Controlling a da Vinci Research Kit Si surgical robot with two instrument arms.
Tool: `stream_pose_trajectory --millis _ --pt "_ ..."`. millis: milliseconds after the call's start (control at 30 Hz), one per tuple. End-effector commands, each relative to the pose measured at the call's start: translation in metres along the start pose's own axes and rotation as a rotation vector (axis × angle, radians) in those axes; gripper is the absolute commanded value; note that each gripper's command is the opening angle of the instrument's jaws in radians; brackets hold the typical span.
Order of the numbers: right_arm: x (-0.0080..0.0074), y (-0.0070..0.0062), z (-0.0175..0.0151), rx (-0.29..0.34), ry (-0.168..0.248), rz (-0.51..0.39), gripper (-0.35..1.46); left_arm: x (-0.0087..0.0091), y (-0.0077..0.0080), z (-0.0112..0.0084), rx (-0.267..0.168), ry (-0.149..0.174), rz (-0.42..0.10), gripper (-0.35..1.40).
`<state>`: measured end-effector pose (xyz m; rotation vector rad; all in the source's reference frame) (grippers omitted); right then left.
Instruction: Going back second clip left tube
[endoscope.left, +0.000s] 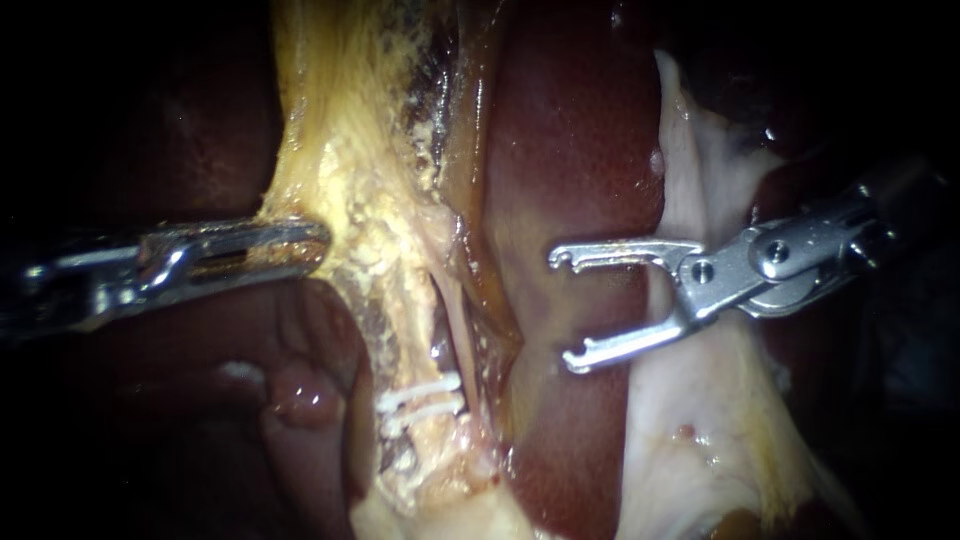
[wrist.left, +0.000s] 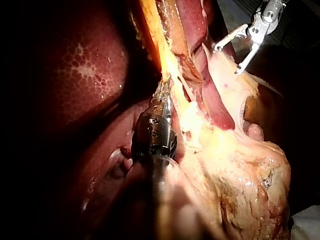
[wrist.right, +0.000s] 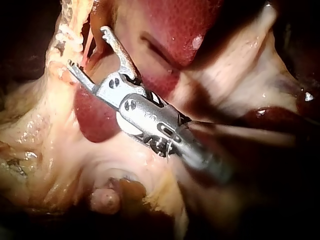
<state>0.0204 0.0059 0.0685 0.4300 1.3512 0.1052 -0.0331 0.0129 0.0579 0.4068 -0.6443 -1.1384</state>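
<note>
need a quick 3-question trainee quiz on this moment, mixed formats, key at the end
1. True or false: the right instrument's end effector is shut on a tube.
2. How many white clips sit across the tube beside the liver? A) one B) two C) four
3. Short answer: what does the left instrument's end effector hold?
Key: 1 false, its jaws stand open and empty in front of the liver. 2 B. 3 the edge of the yellow tissue.
</note>
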Motion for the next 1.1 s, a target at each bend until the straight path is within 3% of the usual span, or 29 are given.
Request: stream_pose_trajectory --millis 33,133,333,600,1100 --pt "-0.0001 0.0000 0.0001 0.000 0.000 0.000 0.60 0.0004 0.0004 0.0007 -0.002 -0.003 0.004 -0.35" --pt "-0.0001 0.0000 0.0001 0.001 -0.001 -0.006 0.60 0.0011 0.0009 0.0021 -0.010 -0.007 0.008 -0.35" --pt "0.0000 -0.0001 0.0001 0.001 -0.001 -0.007 0.60 0.0022 0.0017 0.0055 -0.008 0.021 0.023 -0.35" --pt "0.0000 -0.0001 0.0001 0.002 -0.001 -0.013 0.60 0.0030 0.0011 0.0089 0.000 0.047 0.027 -0.35" --pt "0.0000 -0.0001 0.0001 0.002 -0.001 -0.013 0.60 0.0030 0.0009 0.0090 0.004 0.052 0.028 -0.35"
